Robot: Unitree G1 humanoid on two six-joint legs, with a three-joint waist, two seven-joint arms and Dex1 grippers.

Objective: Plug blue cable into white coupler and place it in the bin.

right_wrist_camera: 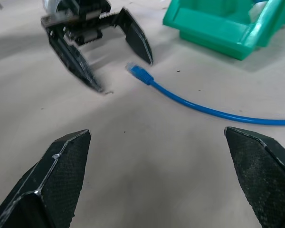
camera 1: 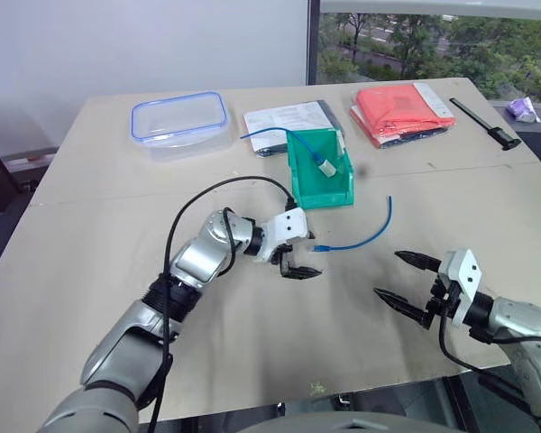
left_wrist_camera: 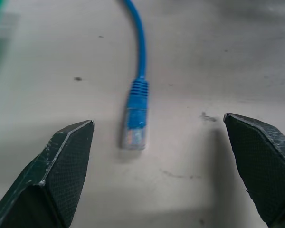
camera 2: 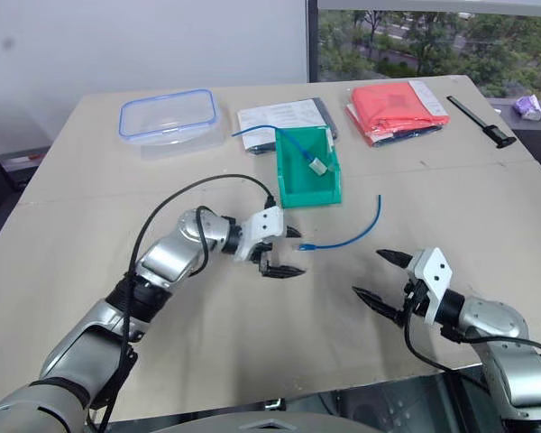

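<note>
Both grippers stand wide open and hold nothing. Left gripper (camera 1: 299,259) hangs low over the table (camera 1: 90,234), in front of the bin (camera 1: 317,171), its fingers either side of the clear plug at the near end of a blue cable (camera 1: 365,236); in the left wrist view the plug lies on the table between the two fingers (left_wrist_camera: 61,166), touching neither. Right gripper (camera 1: 406,280) sits well in front of the bin and to its right, near the table's front edge, fingers spread and pointing toward the left gripper.

That blue cable lies loose on the table just in front of the bin, curving from the plug up to the bin's right.

Inside the bin, which stands upright with its low side facing the robot, is a second blue cable (camera 1: 299,147). It carries a small white piece (camera 1: 325,168) at its end, apparently the white coupler, and its other end runs out over the bin's left wall onto the papers (camera 1: 284,117).

Left of the bin behind it sits a clear blue-rimmed container (camera 1: 180,117); to the right, a red packet (camera 1: 401,110).
</note>
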